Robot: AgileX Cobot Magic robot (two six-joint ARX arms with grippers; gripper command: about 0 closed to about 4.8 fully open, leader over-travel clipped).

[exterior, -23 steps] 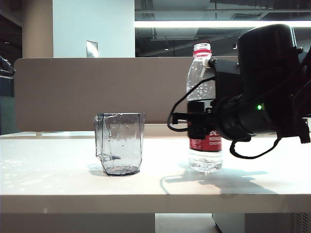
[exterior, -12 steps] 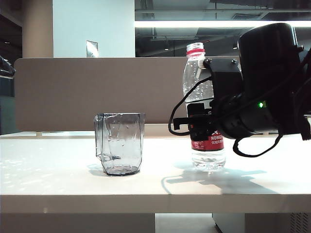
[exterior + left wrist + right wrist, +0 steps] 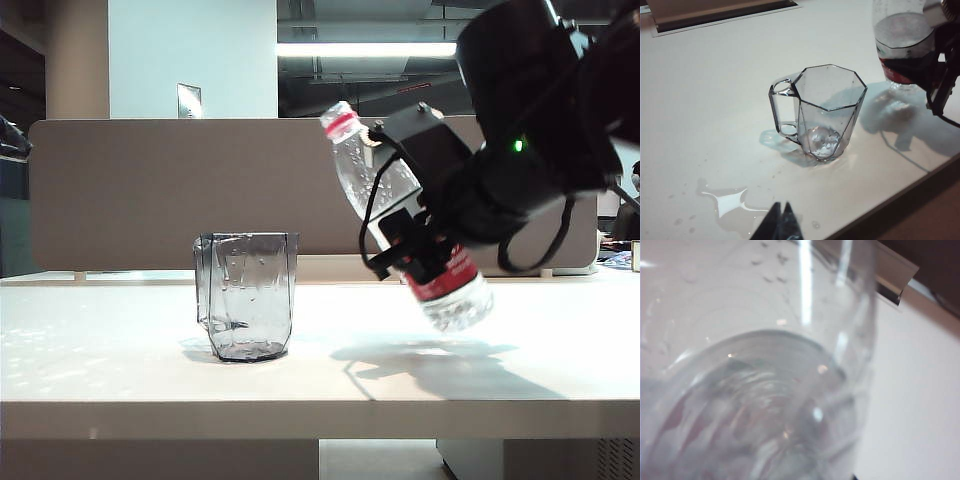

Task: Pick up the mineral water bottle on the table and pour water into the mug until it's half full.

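The mineral water bottle hangs just above the table, tilted with its red-ringed neck leaning toward the mug. My right gripper is shut on its labelled middle, to the right of the mug. Water sits in the bottle's lower end. In the right wrist view the clear bottle fills about the left two thirds. The left wrist view shows the faceted mug upright with its handle, and the bottle beyond it. My left gripper hangs shut and empty, short of the mug.
A puddle of spilled water and small drops lie on the table between my left gripper and the mug. A beige partition runs along the table's far side. The table's front edge is close below the mug.
The bottle has come up off the table and tipped over, neck swinging left toward the mug. My right arm rose and its wrist rolled. The mug stayed put.
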